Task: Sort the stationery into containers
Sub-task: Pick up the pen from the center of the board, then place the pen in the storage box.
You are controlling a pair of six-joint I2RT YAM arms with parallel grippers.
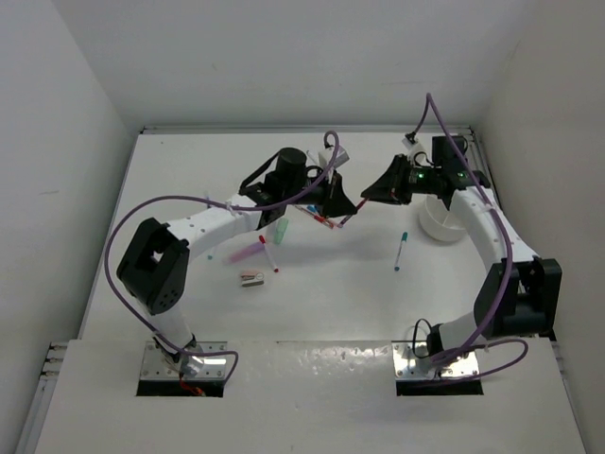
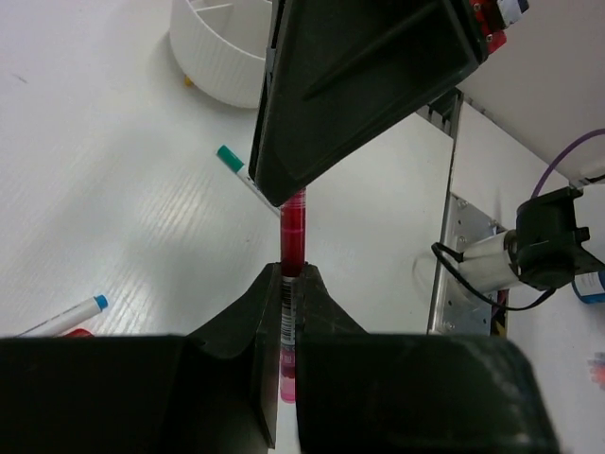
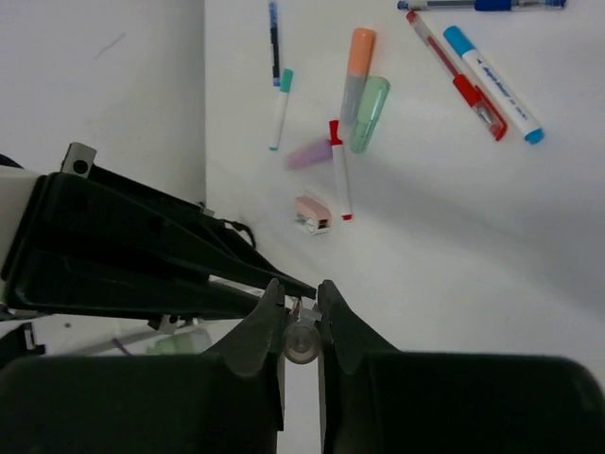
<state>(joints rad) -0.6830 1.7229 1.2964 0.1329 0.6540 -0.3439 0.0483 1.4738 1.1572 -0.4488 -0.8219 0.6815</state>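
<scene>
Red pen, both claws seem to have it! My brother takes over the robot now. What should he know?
Left gripper: shut on the red pen. Right gripper: shut on its other end; the pen hangs between them above the table, apparently a handover.
White tub: beside the right arm; contents cannot be seen.
Unsorted on the table: teal-capped pen, orange highlighter, green highlighter, pink highlighter, red-capped pen, pinkish block, other pens.
Left to do: probably open the left gripper, carry the pen to the tub, then sort the rest.

The tub (image 1: 432,227) stands to the right of the loose pen (image 1: 401,251).
</scene>
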